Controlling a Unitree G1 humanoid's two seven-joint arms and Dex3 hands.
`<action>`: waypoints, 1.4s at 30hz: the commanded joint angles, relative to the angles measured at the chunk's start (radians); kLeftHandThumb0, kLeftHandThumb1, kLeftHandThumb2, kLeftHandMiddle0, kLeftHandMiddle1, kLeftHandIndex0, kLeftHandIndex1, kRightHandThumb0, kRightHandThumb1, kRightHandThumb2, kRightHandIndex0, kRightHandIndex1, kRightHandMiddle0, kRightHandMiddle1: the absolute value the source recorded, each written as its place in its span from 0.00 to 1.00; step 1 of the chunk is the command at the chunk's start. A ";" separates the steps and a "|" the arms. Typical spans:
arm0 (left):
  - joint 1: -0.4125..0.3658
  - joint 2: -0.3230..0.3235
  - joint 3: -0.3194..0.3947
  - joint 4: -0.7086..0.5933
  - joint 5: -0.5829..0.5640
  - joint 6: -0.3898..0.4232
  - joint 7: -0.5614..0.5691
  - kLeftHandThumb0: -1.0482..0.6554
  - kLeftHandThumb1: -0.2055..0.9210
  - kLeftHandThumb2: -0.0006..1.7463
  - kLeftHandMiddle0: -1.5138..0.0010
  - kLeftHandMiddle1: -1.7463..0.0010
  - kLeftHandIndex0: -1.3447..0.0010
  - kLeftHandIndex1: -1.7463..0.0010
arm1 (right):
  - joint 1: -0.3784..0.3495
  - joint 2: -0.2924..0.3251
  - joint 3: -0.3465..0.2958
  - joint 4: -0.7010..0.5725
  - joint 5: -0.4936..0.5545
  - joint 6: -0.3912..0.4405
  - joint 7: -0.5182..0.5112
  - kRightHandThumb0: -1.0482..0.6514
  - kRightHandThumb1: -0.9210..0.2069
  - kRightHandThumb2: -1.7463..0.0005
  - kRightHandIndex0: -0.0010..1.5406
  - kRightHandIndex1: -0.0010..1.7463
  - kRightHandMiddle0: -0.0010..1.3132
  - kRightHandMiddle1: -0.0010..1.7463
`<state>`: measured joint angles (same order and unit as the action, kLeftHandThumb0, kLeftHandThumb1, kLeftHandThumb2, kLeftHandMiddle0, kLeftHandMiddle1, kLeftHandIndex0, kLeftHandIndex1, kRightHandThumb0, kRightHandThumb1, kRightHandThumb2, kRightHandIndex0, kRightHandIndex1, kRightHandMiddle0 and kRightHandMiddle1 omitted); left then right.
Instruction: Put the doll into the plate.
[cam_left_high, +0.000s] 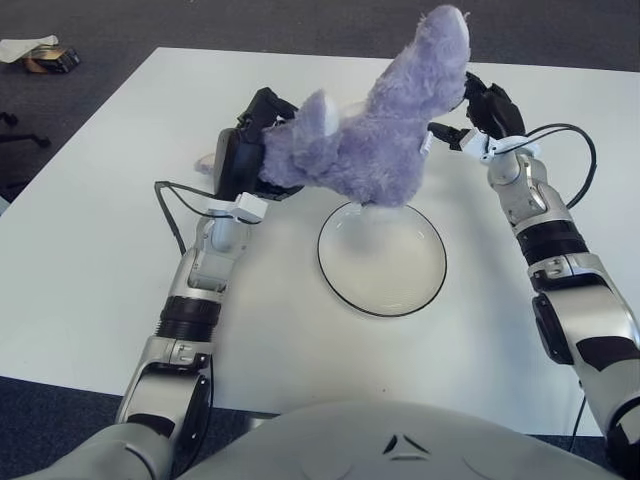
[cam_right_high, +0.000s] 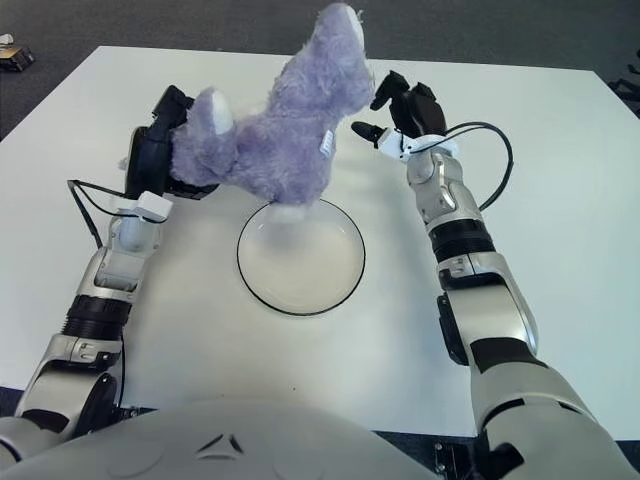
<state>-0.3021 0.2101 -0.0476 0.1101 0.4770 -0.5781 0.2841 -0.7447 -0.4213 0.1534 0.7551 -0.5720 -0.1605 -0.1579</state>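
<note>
A fluffy purple doll hangs in the air over the far rim of the round glass plate, which lies in the middle of the white table. My left hand is shut on the doll's left end and carries it alone, with the doll's white underside just above the plate's rim. My right hand sits to the right of the doll with its fingers spread; a small gap separates it from the plush, and it holds nothing.
The white table extends around the plate on all sides. Black cables loop beside both wrists. A few small items lie on the dark floor beyond the table's far left corner.
</note>
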 joint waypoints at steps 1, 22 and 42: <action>-0.009 0.012 0.000 0.013 0.004 -0.011 0.005 0.61 0.11 1.00 0.39 0.04 0.49 0.00 | -0.032 -0.006 0.002 0.095 0.024 -0.025 -0.012 0.41 0.00 0.71 0.09 0.94 0.15 1.00; -0.015 0.035 -0.071 0.152 0.068 -0.115 0.037 0.61 0.12 1.00 0.41 0.01 0.49 0.00 | -0.088 0.006 -0.103 0.202 0.225 0.058 0.035 0.41 0.00 0.71 0.16 0.97 0.15 1.00; 0.019 0.029 -0.120 0.152 0.050 -0.127 -0.018 0.61 0.13 1.00 0.42 0.00 0.49 0.00 | -0.125 0.012 -0.109 0.304 0.263 0.070 0.005 0.55 0.04 0.65 0.19 0.98 0.05 1.00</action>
<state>-0.3009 0.2359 -0.1584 0.2738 0.5485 -0.7006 0.2862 -0.8478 -0.4053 0.0561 1.0340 -0.3252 -0.1019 -0.1413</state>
